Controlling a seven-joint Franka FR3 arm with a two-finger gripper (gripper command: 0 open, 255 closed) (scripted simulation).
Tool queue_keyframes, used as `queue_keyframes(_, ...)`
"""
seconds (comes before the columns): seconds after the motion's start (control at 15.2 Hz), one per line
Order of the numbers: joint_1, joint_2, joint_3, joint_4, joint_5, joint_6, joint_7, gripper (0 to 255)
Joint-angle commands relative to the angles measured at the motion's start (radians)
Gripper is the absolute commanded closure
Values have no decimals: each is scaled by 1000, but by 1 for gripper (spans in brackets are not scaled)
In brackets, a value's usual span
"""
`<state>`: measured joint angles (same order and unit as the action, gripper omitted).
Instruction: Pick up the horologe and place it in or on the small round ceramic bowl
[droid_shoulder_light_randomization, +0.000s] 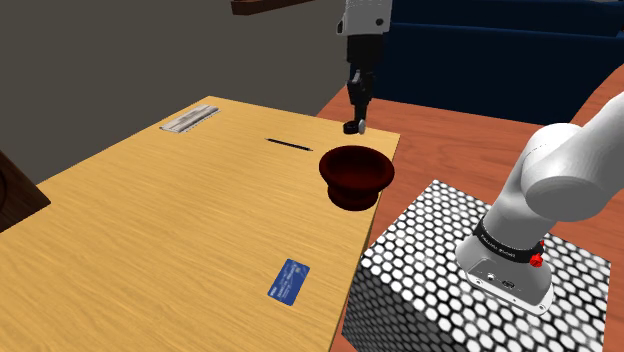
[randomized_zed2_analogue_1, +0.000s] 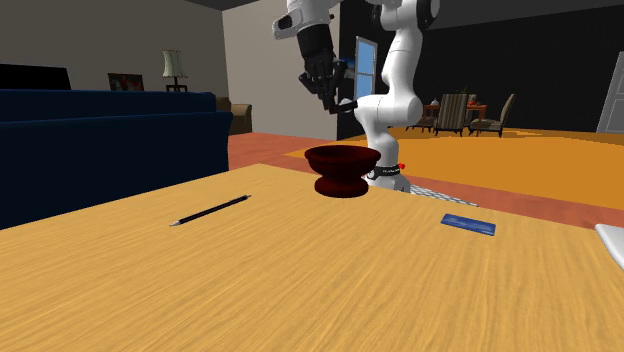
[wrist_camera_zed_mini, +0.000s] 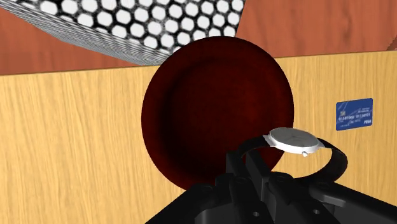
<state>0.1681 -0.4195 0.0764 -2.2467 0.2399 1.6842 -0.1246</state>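
Observation:
A wristwatch with a silver face and black strap hangs in my gripper, whose black fingers are shut on the strap. It hovers over the edge of a dark red round bowl. In the shoulder view the gripper hangs a little above and behind the bowl, which stands on the wooden table near its edge by the stand. From the second exterior view the gripper sits above the bowl, with the strap poking out below the fingers.
A black pen lies behind the bowl. A blue card lies near the table's front edge. A silver flat object rests at the far corner. The perforated stand borders the table. A dark blue sofa stands beyond.

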Motion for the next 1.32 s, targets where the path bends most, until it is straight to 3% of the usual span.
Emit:
queue_keyframes(0.0, -4, -24, -8, -28, -3, 1, -12, 255)
queue_keyframes(0.99, 0, 16, 4, -197, 13, 207, -50, 255)
queue_keyframes(1.25, 0, 16, 4, -197, 13, 207, -50, 255)
